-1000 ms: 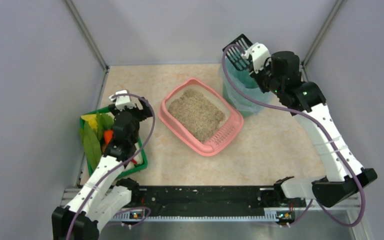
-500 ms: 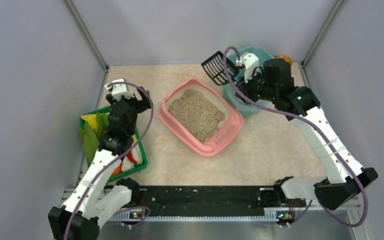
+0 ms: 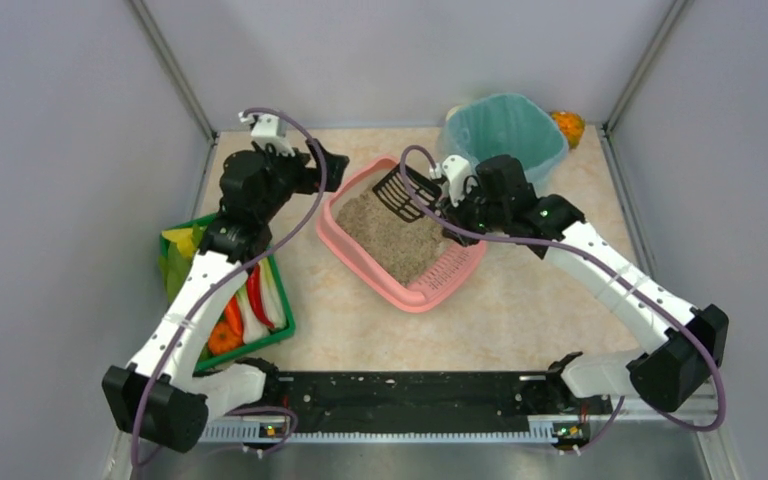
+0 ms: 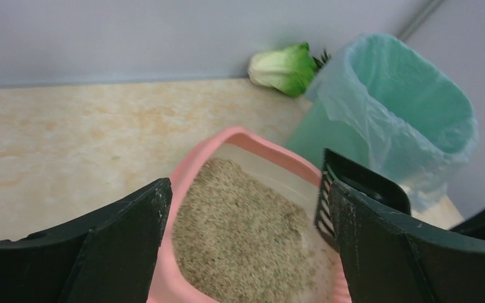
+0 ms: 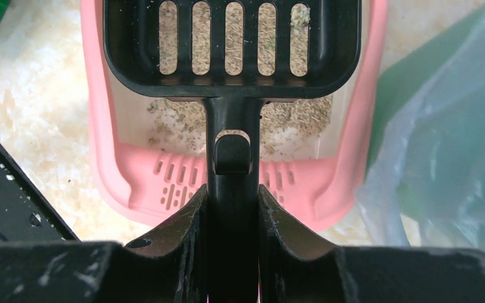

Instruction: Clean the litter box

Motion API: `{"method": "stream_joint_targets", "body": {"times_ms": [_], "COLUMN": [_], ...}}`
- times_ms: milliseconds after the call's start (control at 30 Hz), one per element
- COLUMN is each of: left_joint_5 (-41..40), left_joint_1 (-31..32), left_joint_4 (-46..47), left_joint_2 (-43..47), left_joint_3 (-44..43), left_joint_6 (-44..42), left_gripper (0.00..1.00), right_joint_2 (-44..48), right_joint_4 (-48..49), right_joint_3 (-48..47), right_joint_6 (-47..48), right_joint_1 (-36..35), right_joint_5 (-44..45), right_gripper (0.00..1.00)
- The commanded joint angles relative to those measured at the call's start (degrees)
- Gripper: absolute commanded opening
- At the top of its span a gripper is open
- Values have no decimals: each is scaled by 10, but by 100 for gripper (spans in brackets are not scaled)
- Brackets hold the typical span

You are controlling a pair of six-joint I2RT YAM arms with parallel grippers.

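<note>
Starting nearest the arm bases, the green tray (image 3: 282, 332) of colourful items sat at the left, well apart from the work and best left alone. Further in, the litter box (image 3: 348, 255) lay mid-table on a slant, its slotted ledge toward the near side and beige litter (image 3: 390, 228) covering its floor. The right gripper (image 5: 232, 208) was pinched tight on the handle of a black slotted scoop (image 5: 230, 44), whose blade hung over the far part of the box with only a few grains clinging to its slots. The left gripper (image 4: 243, 208), fingers spread wide and holding nothing, hovered just beside the box's far-left corner.

The step in hand looked like bringing the scoop back from the bin, perhaps for a sifting pass. To do it well, the right arm would need to dip the blade's front edge under the litter at a shallow angle, draw it along the floor, then lift it level and shake gently so clean grains fell back inside the box. The left gripper could brace the rim so the light tray did not slide. Beyond, the teal-lined bin (image 3: 505, 125) stood just past the box, the likely place for whatever the scoop caught.
</note>
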State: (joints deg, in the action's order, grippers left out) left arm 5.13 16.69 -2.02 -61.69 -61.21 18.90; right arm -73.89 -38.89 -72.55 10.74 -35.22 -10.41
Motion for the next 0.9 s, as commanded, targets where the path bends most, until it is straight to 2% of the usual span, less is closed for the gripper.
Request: {"method": "stream_joint_targets", "body": {"times_ms": [0, 100, 233, 700, 867], "left_joint_5": [162, 198, 198, 51, 41], "left_joint_1": [10, 19, 31, 32, 32], "left_joint_4": [-49, -103, -146, -276, -306], "left_joint_2": [-62, -105, -139, -215, -241], "left_joint_3": [-64, -108, -129, -196, -229], "left_joint_6": [9, -3, -19, -20, -12], "left_gripper": [99, 99, 99, 97, 96], "right_joint_2": [-11, -21, -23, 33, 67], "right_joint_4": [70, 79, 87, 165, 218], "right_joint_3": [7, 10, 11, 59, 104], "right_joint_6": [-7, -5, -2, 8, 12], "right_joint_1": [-32, -46, -51, -57, -61], "right_joint_5": [-12, -2, 4, -45, -60], "right_gripper": [0, 0, 0, 1, 5]}}
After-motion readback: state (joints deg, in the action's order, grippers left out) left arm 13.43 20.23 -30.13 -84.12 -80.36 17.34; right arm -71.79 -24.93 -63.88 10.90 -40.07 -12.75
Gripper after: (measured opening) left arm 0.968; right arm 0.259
